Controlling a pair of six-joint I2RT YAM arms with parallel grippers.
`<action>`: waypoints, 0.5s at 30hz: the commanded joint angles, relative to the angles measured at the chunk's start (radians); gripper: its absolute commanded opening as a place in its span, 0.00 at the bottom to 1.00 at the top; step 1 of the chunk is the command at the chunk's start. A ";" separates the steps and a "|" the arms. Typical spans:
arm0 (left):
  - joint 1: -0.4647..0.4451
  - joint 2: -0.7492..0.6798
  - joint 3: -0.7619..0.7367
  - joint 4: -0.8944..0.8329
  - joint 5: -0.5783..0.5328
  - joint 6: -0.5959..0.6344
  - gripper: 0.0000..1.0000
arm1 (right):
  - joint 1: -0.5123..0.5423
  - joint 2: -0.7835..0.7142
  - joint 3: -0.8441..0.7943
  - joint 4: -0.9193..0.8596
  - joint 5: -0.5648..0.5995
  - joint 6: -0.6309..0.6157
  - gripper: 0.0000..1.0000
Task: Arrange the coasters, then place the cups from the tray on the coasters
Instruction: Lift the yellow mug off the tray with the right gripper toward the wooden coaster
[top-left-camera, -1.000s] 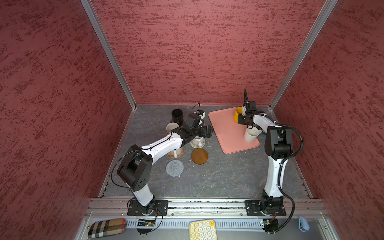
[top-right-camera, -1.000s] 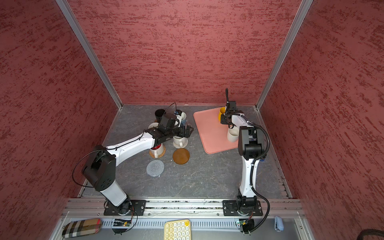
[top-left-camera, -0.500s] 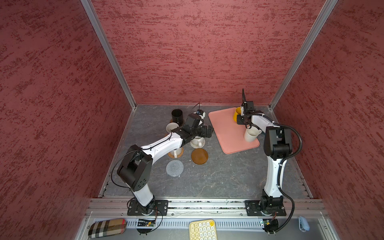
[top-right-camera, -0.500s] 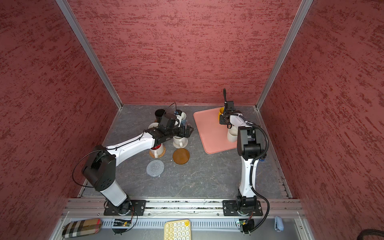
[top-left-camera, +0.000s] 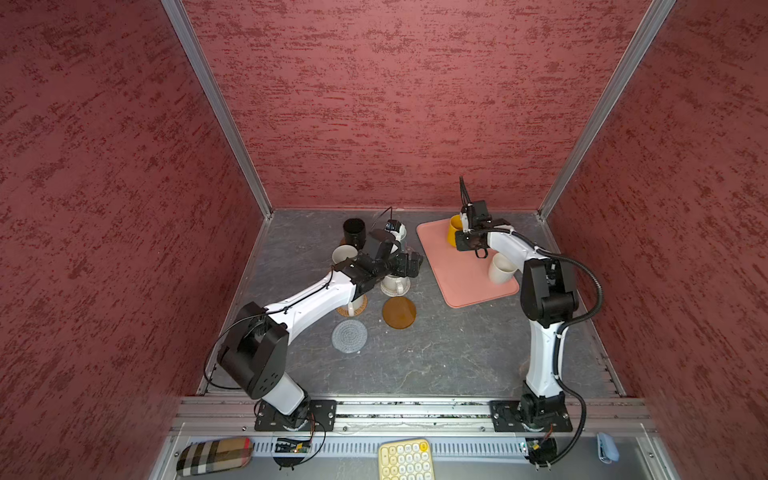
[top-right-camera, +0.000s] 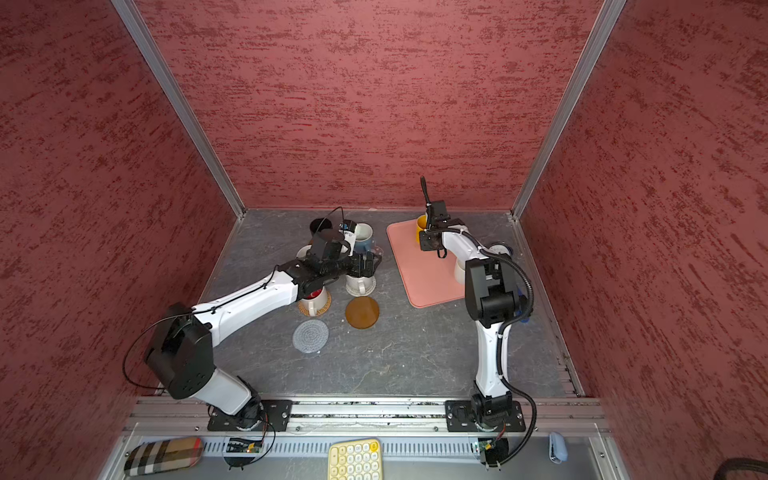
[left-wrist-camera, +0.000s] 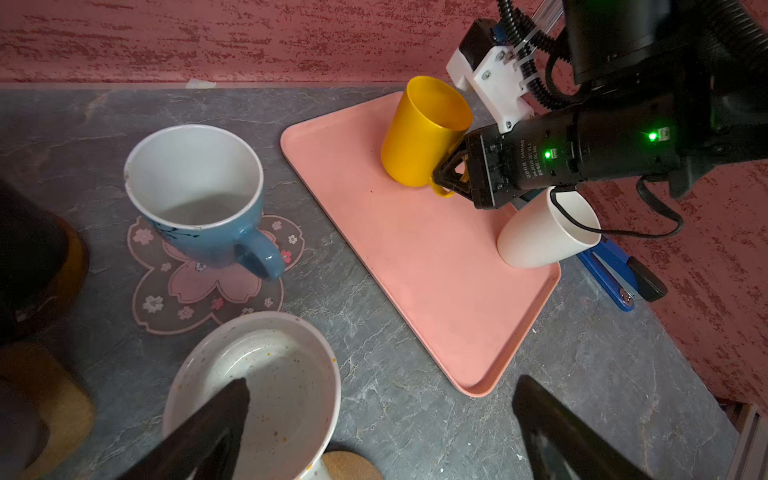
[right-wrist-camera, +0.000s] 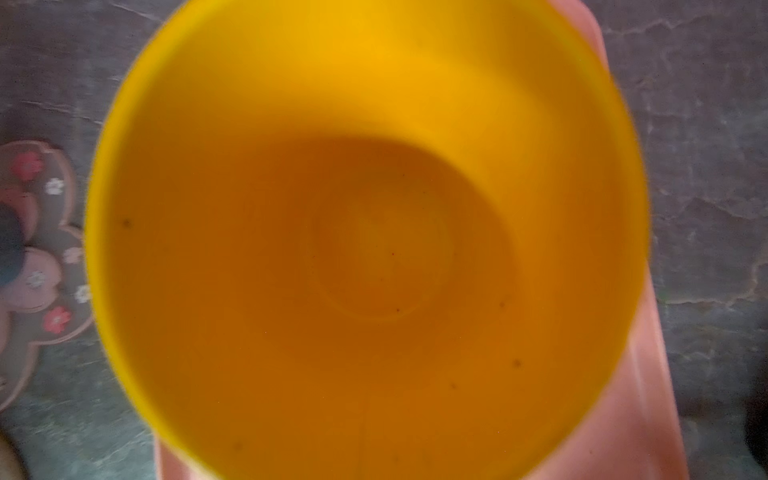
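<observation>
- The left arm reached from its base at the front rail forward and toward the middle. Its forearm lay low over the cups on the left half of the tabletop (left-wrist-camera: 374, 332).
- The left gripper (left-wrist-camera: 382, 382) hung with jaws spread wide, holding nothing. In the wrist view, one finger (left-wrist-camera: 220, 415) sat over the mouth of the speckled white cup (left-wrist-camera: 270, 374) and the other over bare tabletop.
- The right arm rose straight from its base, elbow folded high, forearm stretched toward the back wall, with the wrist over the tray's far end.
- The right gripper (left-wrist-camera: 446, 176) was clamped on the handle of the yellow cup (left-wrist-camera: 419, 137).
- The yellow cup sat tilted at the far corner of the tray (top-left-camera: 465, 286). We could not tell whether its base was off the tray. Its inside filled the right wrist view.
- The cream cup (top-left-camera: 500, 268) stood on the tray's near right part, close to the right arm.
- The light blue cup (left-wrist-camera: 199, 195) stood on the flower coaster (left-wrist-camera: 199, 291), left of the tray.
- The grey woven coaster (top-left-camera: 349, 336) and the brown disc coaster (top-left-camera: 399, 312) lay bare, nearer the front.
</observation>
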 joint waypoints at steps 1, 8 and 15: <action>-0.001 -0.046 -0.025 -0.005 -0.029 -0.015 1.00 | 0.034 -0.112 0.000 0.052 0.027 -0.008 0.00; -0.008 -0.117 -0.062 -0.039 -0.057 -0.028 0.99 | 0.082 -0.215 -0.116 0.088 0.026 0.028 0.00; -0.037 -0.176 -0.098 -0.086 -0.089 -0.041 1.00 | 0.124 -0.362 -0.276 0.122 0.014 0.060 0.00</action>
